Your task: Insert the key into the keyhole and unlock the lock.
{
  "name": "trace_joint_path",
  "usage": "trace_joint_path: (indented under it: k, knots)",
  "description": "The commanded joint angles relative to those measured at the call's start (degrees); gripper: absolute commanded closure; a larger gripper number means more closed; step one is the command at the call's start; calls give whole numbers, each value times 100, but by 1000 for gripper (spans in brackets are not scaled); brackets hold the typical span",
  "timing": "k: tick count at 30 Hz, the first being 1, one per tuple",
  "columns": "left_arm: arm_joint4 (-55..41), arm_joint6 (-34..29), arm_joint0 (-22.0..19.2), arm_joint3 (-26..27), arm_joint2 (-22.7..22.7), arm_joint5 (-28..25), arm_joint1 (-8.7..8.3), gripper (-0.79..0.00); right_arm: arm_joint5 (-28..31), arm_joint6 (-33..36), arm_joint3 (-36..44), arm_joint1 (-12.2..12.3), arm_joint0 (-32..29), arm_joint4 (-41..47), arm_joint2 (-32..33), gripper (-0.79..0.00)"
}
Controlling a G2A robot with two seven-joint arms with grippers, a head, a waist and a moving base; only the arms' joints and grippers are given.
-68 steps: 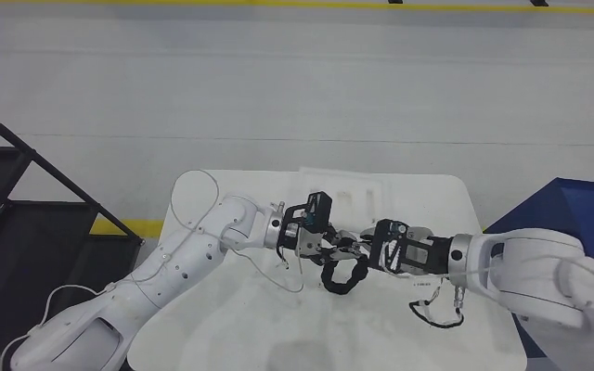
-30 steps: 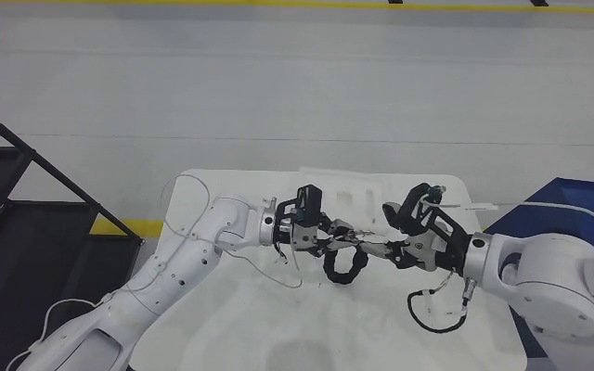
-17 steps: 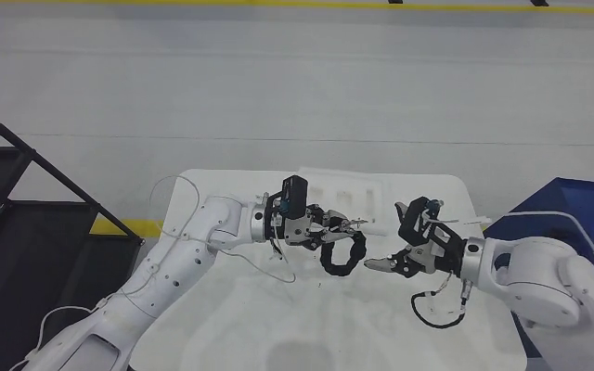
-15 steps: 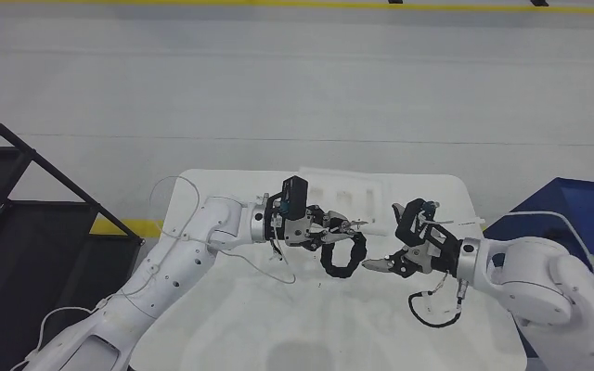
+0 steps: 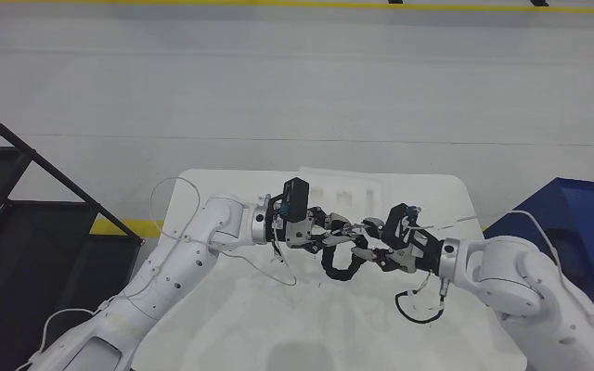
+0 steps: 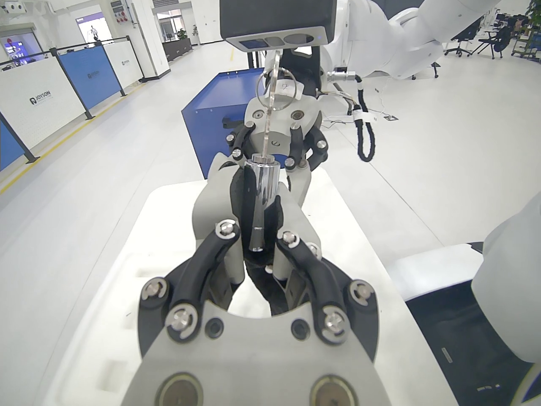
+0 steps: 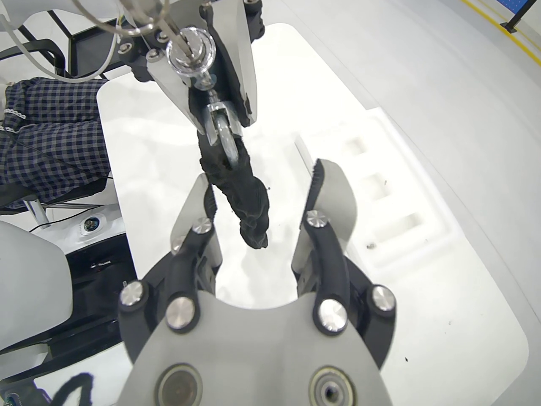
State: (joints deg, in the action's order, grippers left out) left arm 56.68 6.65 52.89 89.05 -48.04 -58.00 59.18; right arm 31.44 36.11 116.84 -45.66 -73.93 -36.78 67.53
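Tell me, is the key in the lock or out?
In. The key stands in the end of the lock, which the left gripper grips; the right gripper is open.

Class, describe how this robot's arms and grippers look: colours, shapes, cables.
The left arm and right arm are white rounded shells trailing thin white cables; the right adds a black cable loop. The left gripper and right gripper share grey metal bases, black linkages, silver screws and black-padded pale jaws.

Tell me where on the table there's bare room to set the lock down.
The near half of the table is bare, right to its front edge. The far edge is taken by the foam tray. The middle is crowded: the left gripper holds the lock there, with the open right gripper close beside it.
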Motion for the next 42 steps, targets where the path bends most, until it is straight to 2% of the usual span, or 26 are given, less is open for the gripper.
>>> trace_joint_path:
  k: [1, 7, 12, 17, 22, 24, 25, 27, 28, 35, 39, 40, 41, 42]
  knots:
    - [13, 0, 6, -4, -8, 0, 11, 0, 26, -47, -42, -11, 14, -29, -13, 0]
    - [47, 53, 46, -35, -109, 0, 13, 0, 117, 30, -38, -7, -17, -115, 66, 0]
    - [178, 73, 148, -104, -318, 76, -17, 0, 69, 540, 8, 31, -3, -325, 221, 0]
    - [765, -285, 297, -55, -549, 389, -84, 0, -199, 1263, 55, 62, 26, -600, 287, 0]
    - [1466, -527, 532, 86, -691, 583, -156, 0, -120, 1613, -120, 56, 47, -701, 114, -18]
    - [1643, -563, 591, 106, -703, 563, -172, 0, -18, 1698, -219, 47, 66, -695, 4, -274]
    - [1755, -598, 605, 110, -695, 548, -177, 0, -12, 1755, -251, 42, 86, -720, -38, -332]
    - [1973, -650, 606, 119, -638, 494, -177, 0, 32, 1845, -317, 33, 124, -711, -124, -748]
    - [2109, -630, 586, 139, -572, 389, -172, 0, 34, 1841, -332, 27, 149, -681, -143, -785]
    - [3002, -566, 303, -179, 43, 58, -58, 0, 97, 1480, -259, 42, 135, -377, 122, -785]
    - [3146, -603, 88, -440, 410, 0, 49, 0, 216, 1298, -140, 84, -15, -220, 426, -785]
    - [3145, -605, 30, -496, 521, 0, 75, -145, 241, 1262, -104, 95, -63, -177, 502, -785]
    - [3154, -624, -35, -558, 622, 0, 99, -489, 263, 1240, -67, 106, -107, -148, 576, -785]
    - [3110, -618, -95, -629, 707, 0, 123, -785, 279, 1239, -32, 117, -154, -127, 640, -785]
